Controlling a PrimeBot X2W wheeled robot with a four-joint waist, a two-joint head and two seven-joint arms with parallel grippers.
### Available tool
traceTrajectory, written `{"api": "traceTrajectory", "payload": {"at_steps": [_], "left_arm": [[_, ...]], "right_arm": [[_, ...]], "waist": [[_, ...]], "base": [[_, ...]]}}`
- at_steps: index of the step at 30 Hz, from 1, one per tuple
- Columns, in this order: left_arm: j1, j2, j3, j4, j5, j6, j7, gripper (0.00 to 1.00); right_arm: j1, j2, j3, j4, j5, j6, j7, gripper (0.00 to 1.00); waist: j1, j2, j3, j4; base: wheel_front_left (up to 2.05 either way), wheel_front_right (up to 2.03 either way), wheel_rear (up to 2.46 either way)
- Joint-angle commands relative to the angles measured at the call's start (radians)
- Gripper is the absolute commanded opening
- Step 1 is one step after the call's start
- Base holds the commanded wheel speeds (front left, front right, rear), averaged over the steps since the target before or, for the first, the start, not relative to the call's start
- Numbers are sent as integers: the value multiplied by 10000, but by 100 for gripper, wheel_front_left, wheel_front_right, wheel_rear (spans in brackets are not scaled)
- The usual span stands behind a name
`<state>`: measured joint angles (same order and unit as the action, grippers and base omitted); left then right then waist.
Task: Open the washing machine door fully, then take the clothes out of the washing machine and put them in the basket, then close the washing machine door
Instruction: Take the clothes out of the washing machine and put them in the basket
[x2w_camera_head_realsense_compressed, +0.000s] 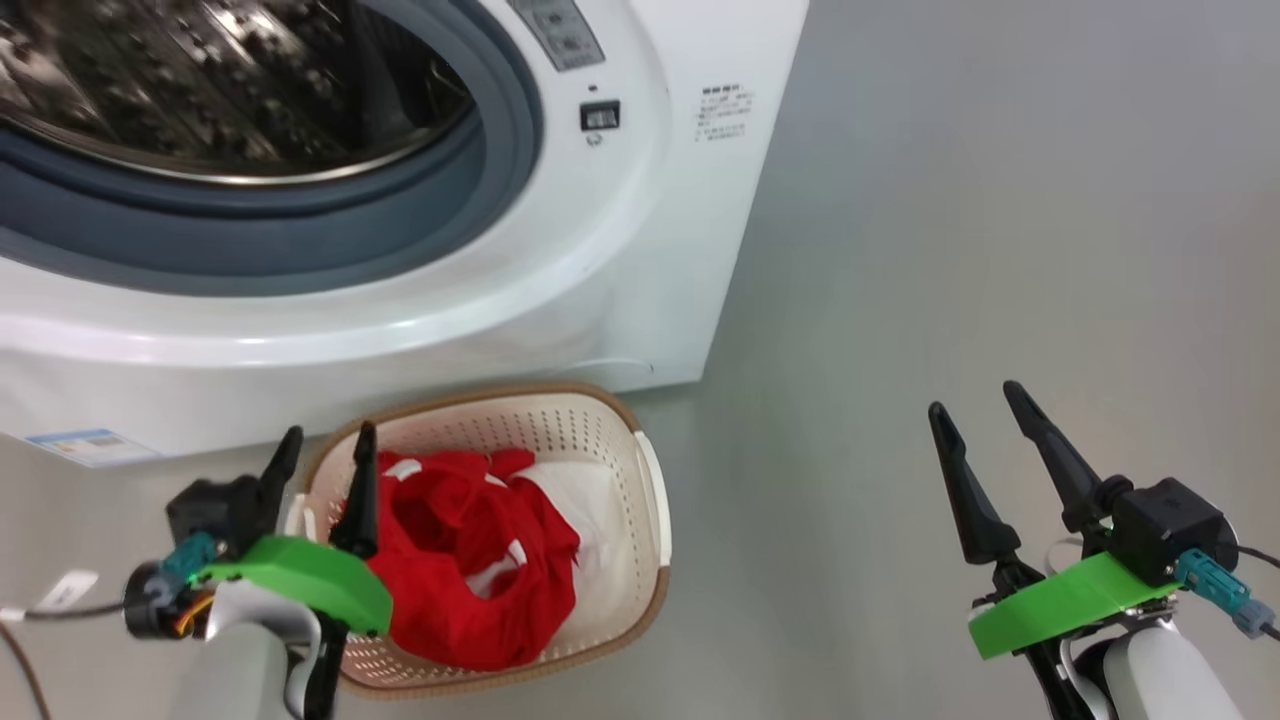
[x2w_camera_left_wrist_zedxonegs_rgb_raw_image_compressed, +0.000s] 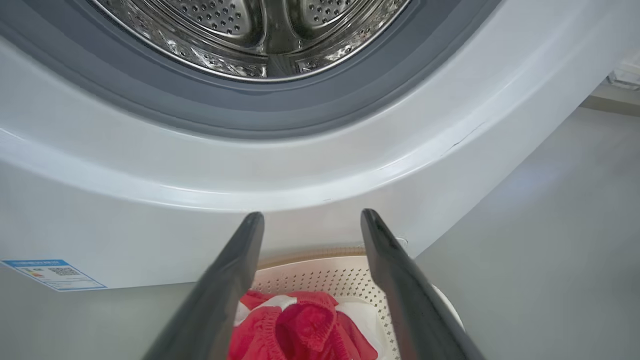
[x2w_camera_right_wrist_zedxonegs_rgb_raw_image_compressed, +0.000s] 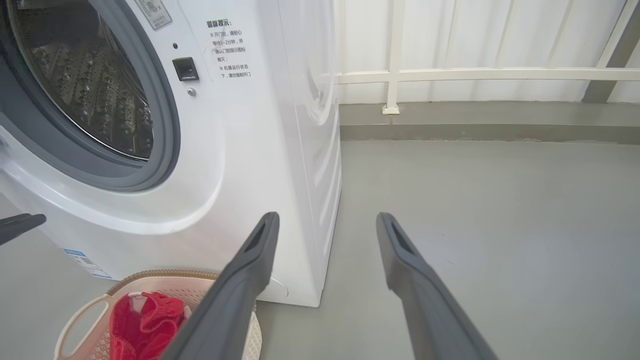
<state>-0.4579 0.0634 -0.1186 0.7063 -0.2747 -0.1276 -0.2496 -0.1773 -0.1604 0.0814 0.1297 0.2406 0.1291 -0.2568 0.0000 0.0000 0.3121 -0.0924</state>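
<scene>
The white washing machine (x2w_camera_head_realsense_compressed: 560, 290) stands with its steel drum (x2w_camera_head_realsense_compressed: 200, 90) exposed and nothing red showing inside; the washing machine door is out of view. On the floor against its front sits the cream basket (x2w_camera_head_realsense_compressed: 650, 490) holding the red and white clothes (x2w_camera_head_realsense_compressed: 470, 560). My left gripper (x2w_camera_head_realsense_compressed: 325, 440) hovers open over the basket's left rim, nothing between its fingers. The left wrist view looks past those fingers (x2w_camera_left_wrist_zedxonegs_rgb_raw_image_compressed: 225, 290) onto the clothes (x2w_camera_left_wrist_zedxonegs_rgb_raw_image_compressed: 300, 330) and the basket (x2w_camera_left_wrist_zedxonegs_rgb_raw_image_compressed: 320, 275). My right gripper (x2w_camera_head_realsense_compressed: 978, 400) stands open over bare floor to the right.
Grey floor (x2w_camera_head_realsense_compressed: 1000, 250) spreads to the right of the machine. A white railing and wall (x2w_camera_right_wrist_zedxonegs_rgb_raw_image_compressed: 475, 75) run behind it. A blue label (x2w_camera_head_realsense_compressed: 85, 445) sits low on the machine's front. The right wrist view also catches the basket (x2w_camera_right_wrist_zedxonegs_rgb_raw_image_compressed: 80, 320) and the machine's door latch (x2w_camera_right_wrist_zedxonegs_rgb_raw_image_compressed: 186, 69).
</scene>
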Motion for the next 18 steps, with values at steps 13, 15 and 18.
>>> {"api": "traceTrajectory", "payload": {"at_steps": [13,15,18], "left_arm": [[1830,101,1391,-3077,939,-30,-122,100],[2023,71,1440,-3358,1034,-30,-122,100],[2292,42,1482,-3749,1114,-30,-122,100]], "right_arm": [[731,-324,8,-163,127,16,-49,100],[829,-348,-9,-162,134,16,-49,100],[948,-397,-38,-170,154,16,-49,100]], "waist": [[0,0,-1375,617],[0,0,-1504,655],[0,0,-1656,701]], "base": [[0,0,0],[0,0,0],[0,0,0]]}}
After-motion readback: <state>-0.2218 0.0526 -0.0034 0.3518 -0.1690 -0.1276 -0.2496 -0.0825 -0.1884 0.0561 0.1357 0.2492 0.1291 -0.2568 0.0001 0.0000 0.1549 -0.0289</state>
